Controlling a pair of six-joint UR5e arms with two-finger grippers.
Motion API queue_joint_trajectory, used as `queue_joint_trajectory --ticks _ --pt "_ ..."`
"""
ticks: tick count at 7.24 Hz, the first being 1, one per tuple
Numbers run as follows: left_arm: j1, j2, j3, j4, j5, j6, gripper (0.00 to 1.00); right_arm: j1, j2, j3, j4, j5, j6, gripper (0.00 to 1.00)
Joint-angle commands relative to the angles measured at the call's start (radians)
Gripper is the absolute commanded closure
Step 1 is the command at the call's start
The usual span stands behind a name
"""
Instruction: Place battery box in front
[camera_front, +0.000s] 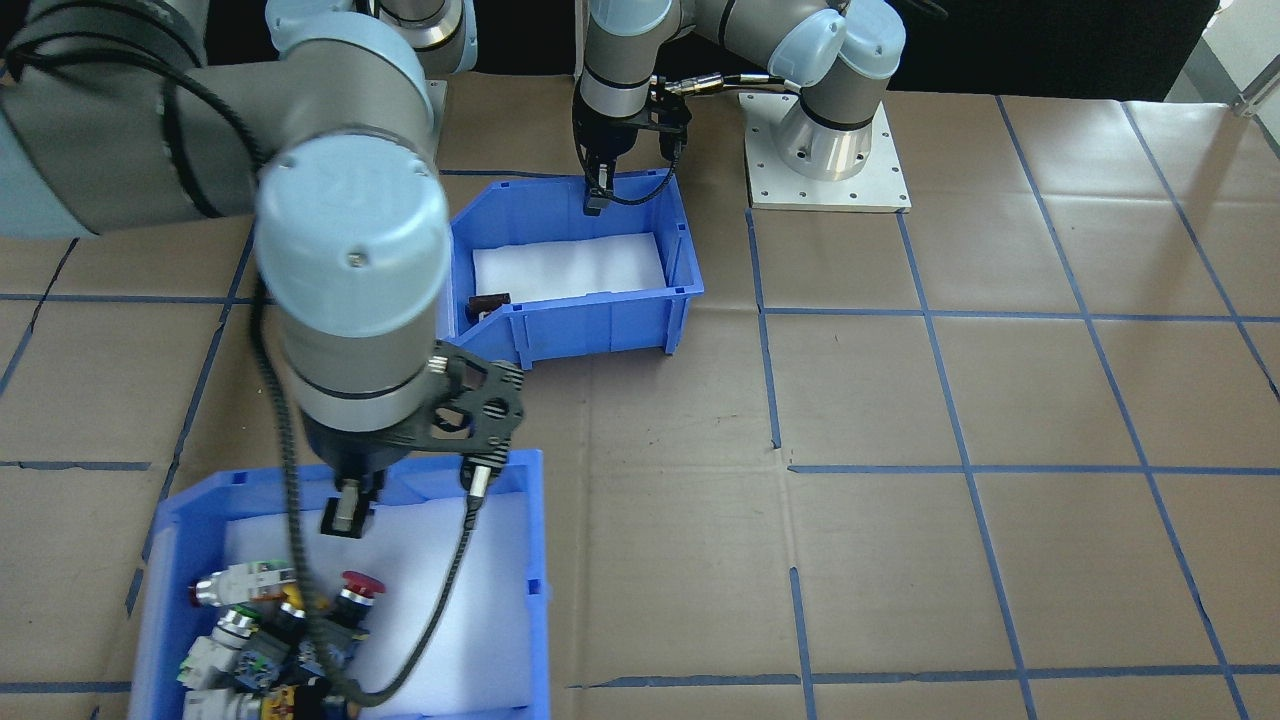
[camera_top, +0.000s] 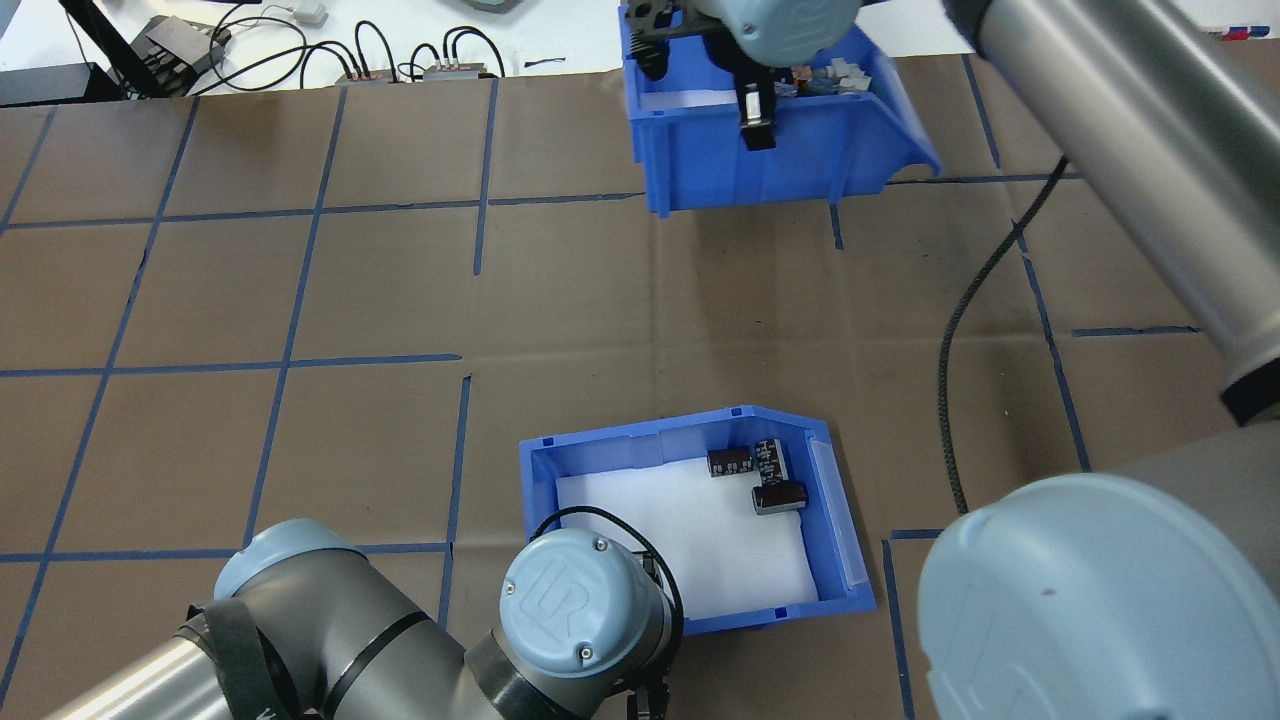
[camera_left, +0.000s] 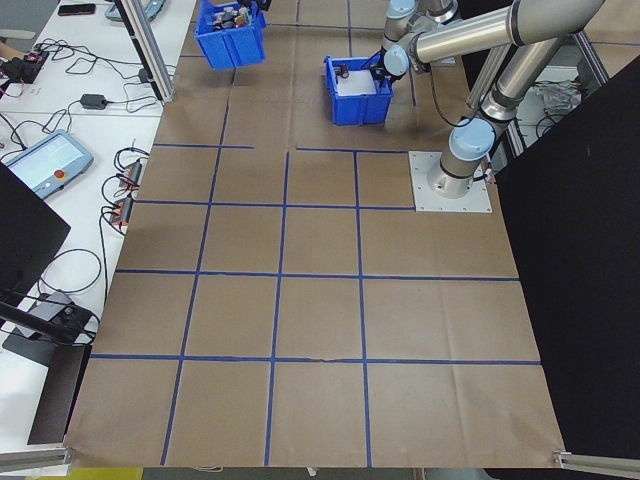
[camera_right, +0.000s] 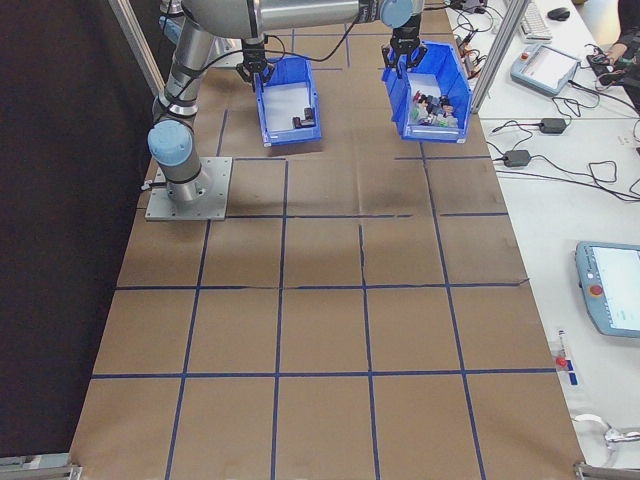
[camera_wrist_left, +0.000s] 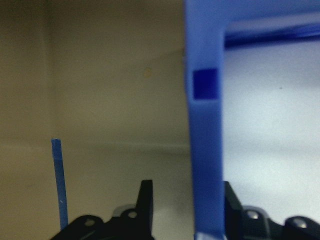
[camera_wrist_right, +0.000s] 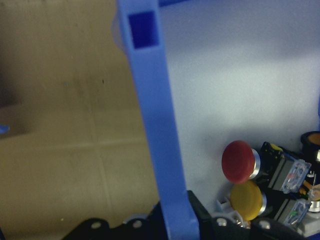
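- Currently the battery box (camera_top: 690, 530) sits on the brown paper-covered table (camera_top: 300, 300) near the robot's base — in the overhead view at about 6 o'clock from table centre, with its sloped open end towards 3 o'clock.
- White liner (camera_top: 700, 540) covers the box floor; three dark cells (camera_top: 760, 475) lie clustered in the corner by the open end, touching or nearly touching one another.
- Left gripper (camera_front: 597, 195) is at the rear wall of the battery box. The left wrist view shows one dark finger (camera_wrist_left: 145, 205) outside the blue wall and the other inside over the liner — the jaws straddle the wall. Whether they actually pinch it, I cannot tell.
- Second blue bin (camera_front: 340, 590), holding push-button switches (camera_front: 290, 630), is at the far edge of the table — roughly 12 o'clock in the overhead view, well apart from the battery box.
- Right gripper (camera_front: 345, 510) is at that bin's rear wall. In the right wrist view the wall runs down between the fingers, which sit tight against both faces — clamped on the wall.
- Red and yellow button caps (camera_wrist_right: 242, 180) lie just inside, beside the right gripper.
- Blue tape lines (camera_top: 290, 360) mark a grid on the table.
- Cables and a pendant (camera_right: 545, 65) lie on the white side bench beyond the far edge.
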Motion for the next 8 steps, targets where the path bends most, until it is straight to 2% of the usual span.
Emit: queue_joint_trajectory --ticks 1,2,3,4,5,7,8 --pt "0.019 0.066 0.008 0.0 0.05 0.073 1.0 -0.16 -0.056 0.009 0.061 -0.002 -0.132 1.0" --pt "0.063 0.106 0.005 -0.075 0.104 0.154 1.0 -0.226 -0.079 0.035 0.064 -0.002 -0.172 1.0" --pt "0.154 0.133 0.01 -0.101 0.098 0.239 1.0 -0.289 -0.109 0.084 0.063 0.007 -0.206 1.0" --pt "0.251 0.155 0.013 -0.106 0.094 0.312 1.0 -0.358 -0.152 0.168 0.041 0.018 -0.238 1.0" --pt "0.346 0.172 0.017 -0.117 0.051 0.384 1.0 -0.38 -0.204 0.246 0.005 0.029 -0.243 1.0" --pt "0.51 0.143 0.06 -0.117 -0.115 0.475 1.0 -0.39 -0.309 0.464 -0.188 0.026 -0.304 1.0" --pt "0.546 0.12 0.101 -0.114 -0.211 0.478 1.0 -0.397 -0.376 0.577 -0.251 0.027 -0.317 1.0"
